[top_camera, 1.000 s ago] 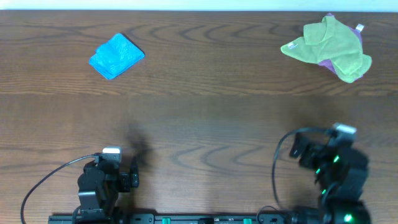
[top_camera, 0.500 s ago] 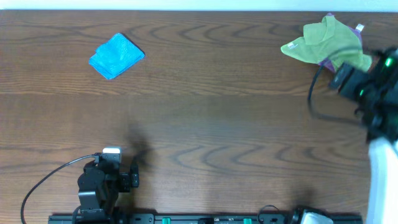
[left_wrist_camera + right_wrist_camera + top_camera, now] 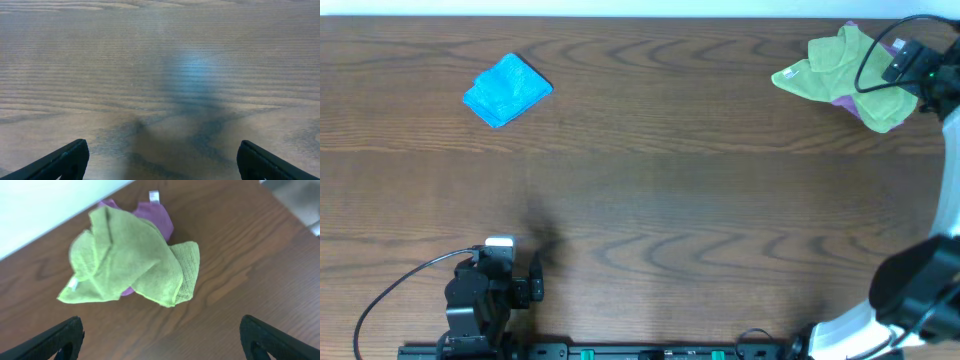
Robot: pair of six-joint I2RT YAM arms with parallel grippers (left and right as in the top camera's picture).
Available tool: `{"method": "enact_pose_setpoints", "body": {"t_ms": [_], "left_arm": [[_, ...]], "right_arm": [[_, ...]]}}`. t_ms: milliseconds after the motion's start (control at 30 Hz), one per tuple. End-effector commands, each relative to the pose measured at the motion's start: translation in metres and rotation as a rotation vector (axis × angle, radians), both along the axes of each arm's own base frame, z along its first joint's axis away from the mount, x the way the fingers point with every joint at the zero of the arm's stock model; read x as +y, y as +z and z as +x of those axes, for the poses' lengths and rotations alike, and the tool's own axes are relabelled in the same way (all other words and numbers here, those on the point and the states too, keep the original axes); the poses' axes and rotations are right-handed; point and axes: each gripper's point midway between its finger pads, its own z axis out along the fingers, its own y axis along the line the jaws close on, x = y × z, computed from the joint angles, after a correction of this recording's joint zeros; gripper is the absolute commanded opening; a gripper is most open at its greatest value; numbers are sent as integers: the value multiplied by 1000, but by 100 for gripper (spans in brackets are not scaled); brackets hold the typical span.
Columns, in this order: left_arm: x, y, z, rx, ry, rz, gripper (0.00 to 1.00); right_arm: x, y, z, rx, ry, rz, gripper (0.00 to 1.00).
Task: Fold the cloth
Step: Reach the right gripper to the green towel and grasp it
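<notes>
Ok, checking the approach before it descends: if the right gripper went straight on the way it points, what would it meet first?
Most likely the crumpled green cloth, centred ahead of the open right gripper and lying over a purple cloth. Depth is unclear, so that's a judgement.

a dark wooden table [image 3: 650, 180] fills the overhead view. at about 10 o'clock on it lies a blue cloth [image 3: 507, 90], folded into a small tilted square. toward 2 o'clock a purple cloth [image 3: 155, 217] pokes out from under the green cloth [image 3: 125, 260]. at its 12 o'clock edge is what looks like a white tag [image 3: 153, 196]. a pale wall [image 3: 40, 205] borders the table's far edge.
</notes>
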Motion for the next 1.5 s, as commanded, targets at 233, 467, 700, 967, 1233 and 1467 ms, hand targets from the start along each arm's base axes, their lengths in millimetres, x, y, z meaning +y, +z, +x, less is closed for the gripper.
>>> {"method": "enact_pose_setpoints", "body": {"t_ms": [233, 467, 700, 967, 1233, 1467], "left_arm": [[-3, -10, -3, 26, -23, 4, 95], [-3, -10, -3, 26, -23, 4, 95], [-3, -10, -3, 26, -23, 4, 95], [-3, -10, -3, 26, -23, 4, 95], [-3, -10, -3, 26, -23, 4, 95], [-3, -10, -3, 26, -23, 4, 95]], "right_arm": [[-17, -49, 32, 26, -15, 10, 99], [-23, -90, 47, 55, -14, 22, 99], [-28, -115, 60, 53, -12, 25, 92], [-31, -114, 71, 12, -7, 14, 71], [-32, -112, 74, -4, -7, 7, 66], [-34, -125, 77, 3, -7, 10, 59]]}}
